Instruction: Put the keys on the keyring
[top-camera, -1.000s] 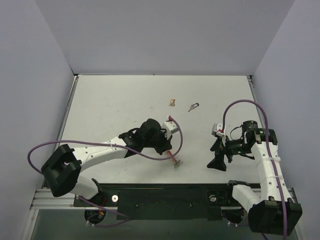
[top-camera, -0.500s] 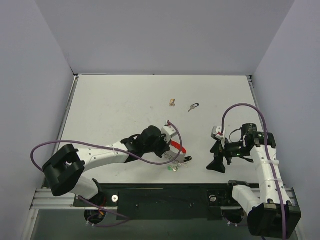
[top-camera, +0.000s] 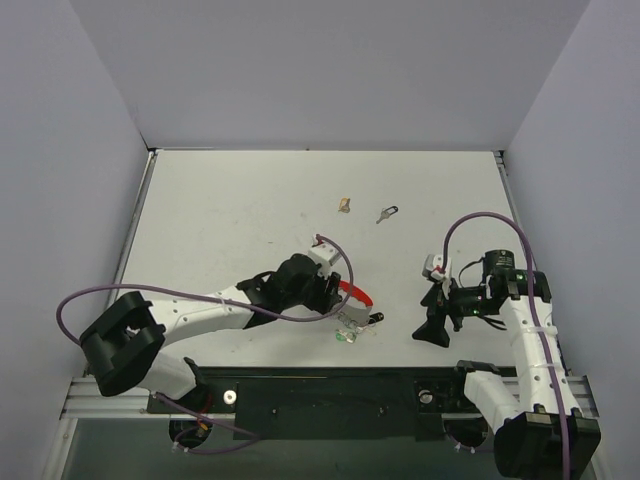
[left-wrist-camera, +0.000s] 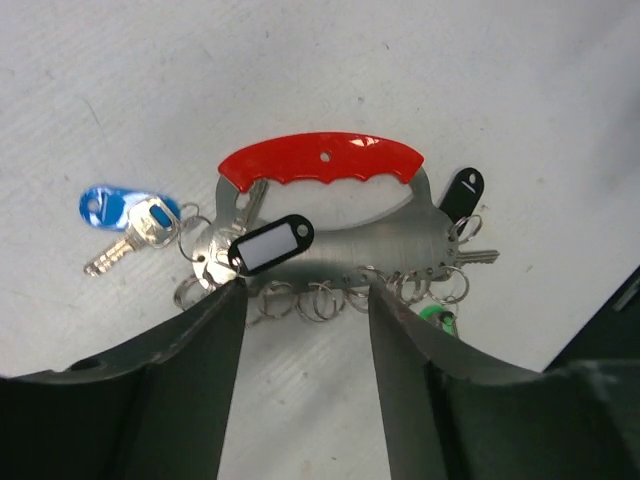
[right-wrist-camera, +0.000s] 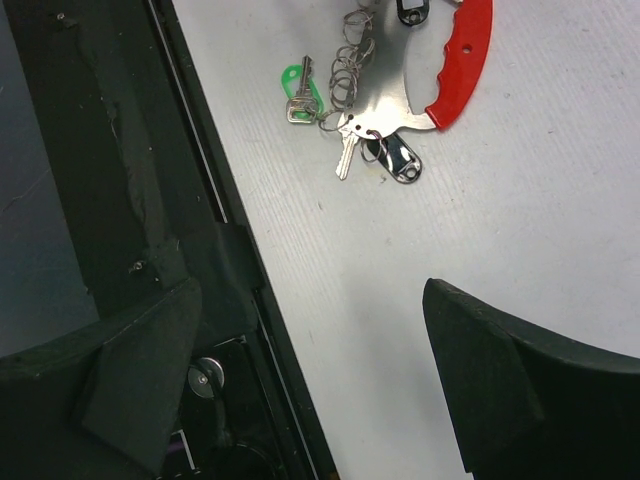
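Note:
The keyring (left-wrist-camera: 322, 168), a flat steel plate with a red grip and a row of small split rings, lies flat on the white table. Several keys hang from it, among them a blue-tagged key (left-wrist-camera: 128, 214), a green-tagged key (right-wrist-camera: 298, 94) and a bare silver key (right-wrist-camera: 346, 152). My left gripper (left-wrist-camera: 305, 292) stands open just short of the ring row, holding nothing. From above, the left gripper (top-camera: 330, 297) sits left of the keyring (top-camera: 357, 296). One loose key (top-camera: 387, 213) lies far back. My right gripper (top-camera: 432, 311) hovers open and empty to the keyring's right.
A small tan lump (top-camera: 344, 205) lies left of the loose key. The black front rail (right-wrist-camera: 195, 190) runs along the table's near edge, under my right gripper's left finger (right-wrist-camera: 140, 360). Grey walls close in the table on three sides.
My left gripper was shut on the keyring and lowered it, laid it flat on the table, then opened and let go. The right gripper barely moved.

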